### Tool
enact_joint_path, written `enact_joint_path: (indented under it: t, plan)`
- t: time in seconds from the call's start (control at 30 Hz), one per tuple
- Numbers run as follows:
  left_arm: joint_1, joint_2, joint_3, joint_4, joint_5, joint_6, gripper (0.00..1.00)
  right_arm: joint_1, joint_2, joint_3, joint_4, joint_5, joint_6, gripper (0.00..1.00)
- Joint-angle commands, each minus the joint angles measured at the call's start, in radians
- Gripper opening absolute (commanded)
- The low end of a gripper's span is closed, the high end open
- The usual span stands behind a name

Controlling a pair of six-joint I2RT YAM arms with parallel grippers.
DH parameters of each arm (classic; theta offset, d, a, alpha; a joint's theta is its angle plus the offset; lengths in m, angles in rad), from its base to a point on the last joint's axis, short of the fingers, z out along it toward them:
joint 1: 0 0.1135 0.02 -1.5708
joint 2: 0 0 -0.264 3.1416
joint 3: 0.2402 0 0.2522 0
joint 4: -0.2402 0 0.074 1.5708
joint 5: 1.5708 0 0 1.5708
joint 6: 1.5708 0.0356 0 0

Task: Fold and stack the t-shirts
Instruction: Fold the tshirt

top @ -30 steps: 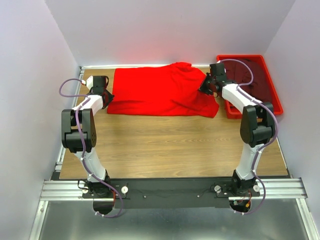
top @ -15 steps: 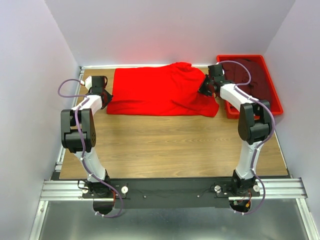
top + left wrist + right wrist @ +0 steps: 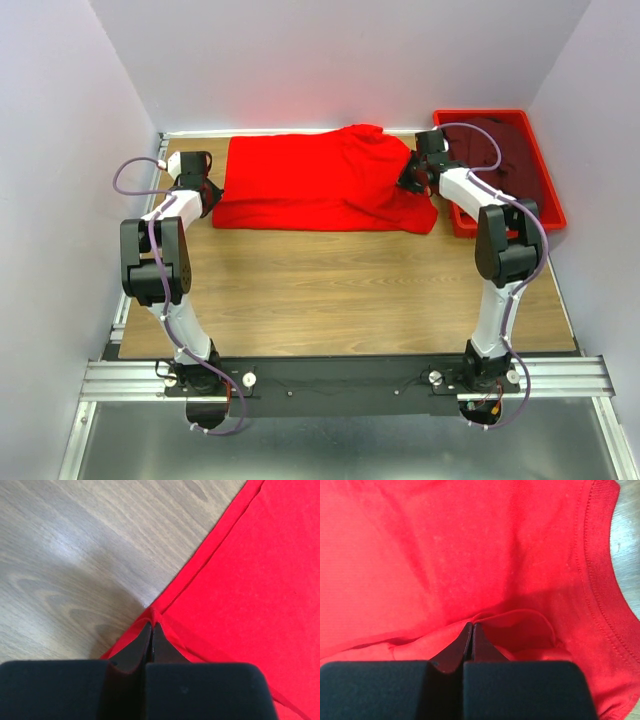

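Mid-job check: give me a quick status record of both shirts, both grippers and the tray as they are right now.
red t-shirt: spread out across the far side of the table, partly folded
left gripper: shut, pinching the red t-shirt at a hem corner on its left edge
right gripper: shut, pinching a raised fold of the red t-shirt near the collar
maroon t-shirt: lying in the tray, not held
tray: far right corner, next to the red t-shirt's right end
stack: not started
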State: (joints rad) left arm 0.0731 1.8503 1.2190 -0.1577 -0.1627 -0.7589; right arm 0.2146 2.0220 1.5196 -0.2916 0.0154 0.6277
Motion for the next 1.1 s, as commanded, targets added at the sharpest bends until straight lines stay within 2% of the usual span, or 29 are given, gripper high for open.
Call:
enact_joint_path:
  t: [0.0,0.43,0.53,0.6,0.63,0.67,0.7,0.73,0.8,0.87,0.97,1.07]
  plan:
    - [0.014,0.027,0.030,0.040,0.017,0.032,0.00,-0.015,0.032,0.019,-0.004,0.038,-0.003,0.01]
    - [0.016,0.089,0.086,0.069,0.065,0.067,0.00,-0.029,0.061,0.027,-0.004,0.026,0.000,0.01]
    - [0.017,0.095,0.086,0.073,0.074,0.072,0.00,-0.029,0.066,0.034,-0.003,0.026,-0.005,0.09]
    - [0.021,0.090,0.088,0.078,0.077,0.076,0.10,-0.029,0.070,0.048,-0.004,0.026,-0.011,0.16]
    - [0.027,0.089,0.088,0.078,0.080,0.078,0.18,-0.029,0.073,0.066,-0.004,0.026,-0.025,0.27]
    - [0.028,0.075,0.085,0.078,0.080,0.079,0.27,-0.029,0.075,0.079,-0.006,0.021,-0.032,0.33]
    - [0.030,0.064,0.080,0.072,0.075,0.075,0.47,-0.027,0.075,0.088,-0.006,0.015,-0.039,0.39]
    - [0.033,0.049,0.071,0.061,0.051,0.070,0.53,-0.027,0.069,0.099,-0.014,0.012,-0.052,0.51]
    - [0.033,-0.009,0.053,0.041,0.013,0.056,0.62,-0.029,0.051,0.112,-0.023,0.014,-0.063,0.61]
    - [0.033,-0.058,0.010,0.000,-0.053,0.020,0.66,-0.029,0.011,0.105,-0.033,0.031,-0.074,0.72]
    - [0.031,-0.167,-0.093,-0.011,-0.086,-0.032,0.67,-0.027,-0.041,0.050,-0.038,0.038,-0.066,0.72]
    - [0.024,-0.262,-0.206,-0.014,-0.081,-0.084,0.66,-0.012,-0.146,-0.074,-0.035,0.038,-0.043,0.72]
